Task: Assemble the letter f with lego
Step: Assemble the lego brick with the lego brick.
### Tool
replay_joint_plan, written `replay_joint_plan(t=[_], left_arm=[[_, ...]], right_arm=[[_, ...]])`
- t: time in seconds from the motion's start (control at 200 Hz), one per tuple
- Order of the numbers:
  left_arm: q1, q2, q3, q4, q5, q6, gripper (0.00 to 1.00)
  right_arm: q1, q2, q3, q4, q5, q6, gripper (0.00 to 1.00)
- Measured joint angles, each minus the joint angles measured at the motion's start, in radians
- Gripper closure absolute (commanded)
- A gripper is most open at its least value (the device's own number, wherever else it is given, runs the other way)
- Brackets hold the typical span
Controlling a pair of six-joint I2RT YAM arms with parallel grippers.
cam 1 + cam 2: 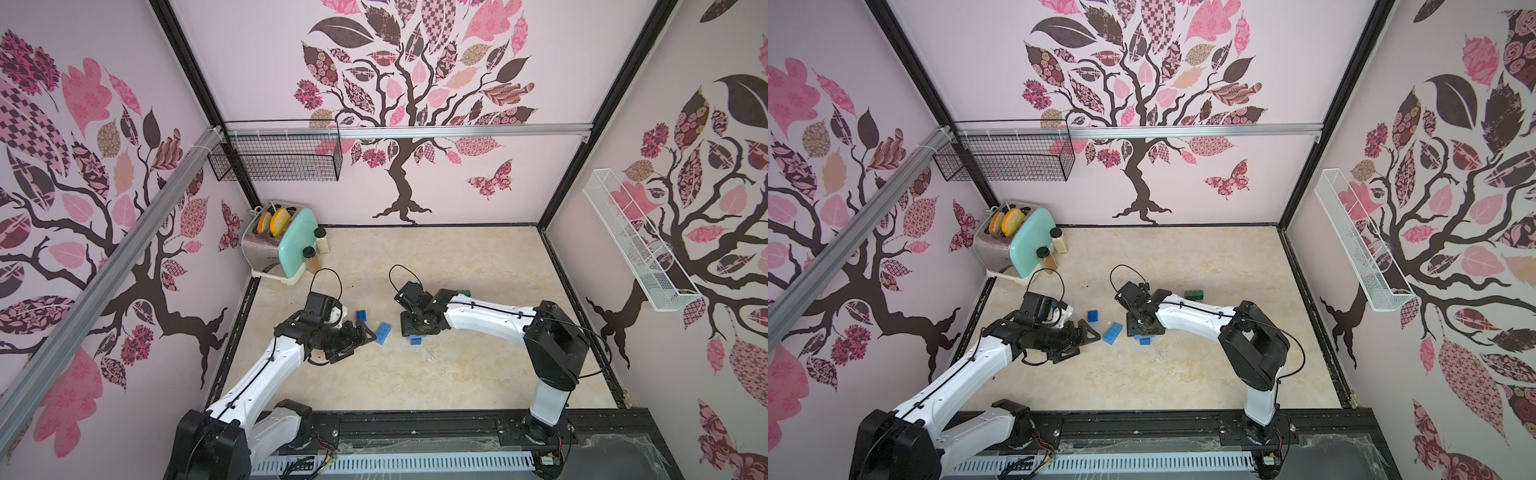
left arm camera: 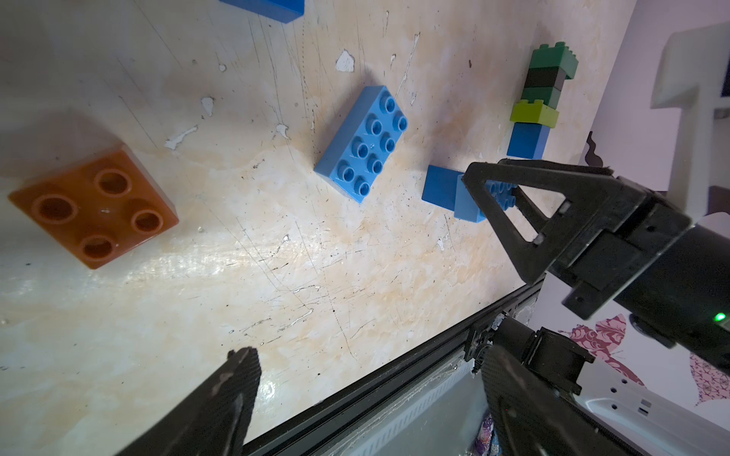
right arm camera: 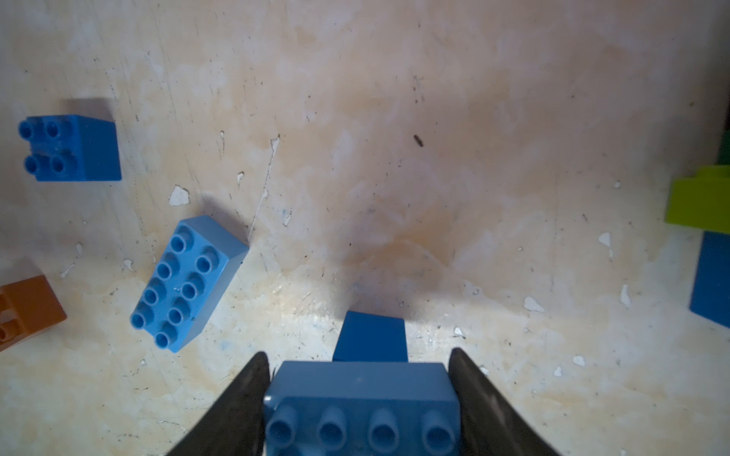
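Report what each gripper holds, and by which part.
Right gripper clamps the light blue oblong brick by its two short ends. Left gripper is open, holding nothing.

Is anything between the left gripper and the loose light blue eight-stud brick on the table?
Nothing visible. Bare table lies between the open left gripper and the eight-stud brick. The orange brick and the right gripper, holding a blue brick, are off that line.

orange brick [image 2: 95,205], lt blue brick [image 2: 361,144], multicolor stack [image 2: 543,98]

White links [image 1: 266,365] join black joints [image 1: 555,345], trailing looping black cables [image 1: 329,269].
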Motion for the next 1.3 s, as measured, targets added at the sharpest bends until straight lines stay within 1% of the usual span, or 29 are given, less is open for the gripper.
replay_joint_plan(t=[0.895,1.3], left_arm=[[0.0,0.02,0.0,0.001,-0.009,-0.006,0.08],[0.0,0.028,0.0,0.01,-0.008,-0.006,0.08]], right_arm=[[0.014,-0.003,-0.002,-0.021,0.007,0.053,0.39],[0.019,-0.018,-0.027,-0.001,0.008,0.035,0.39]])
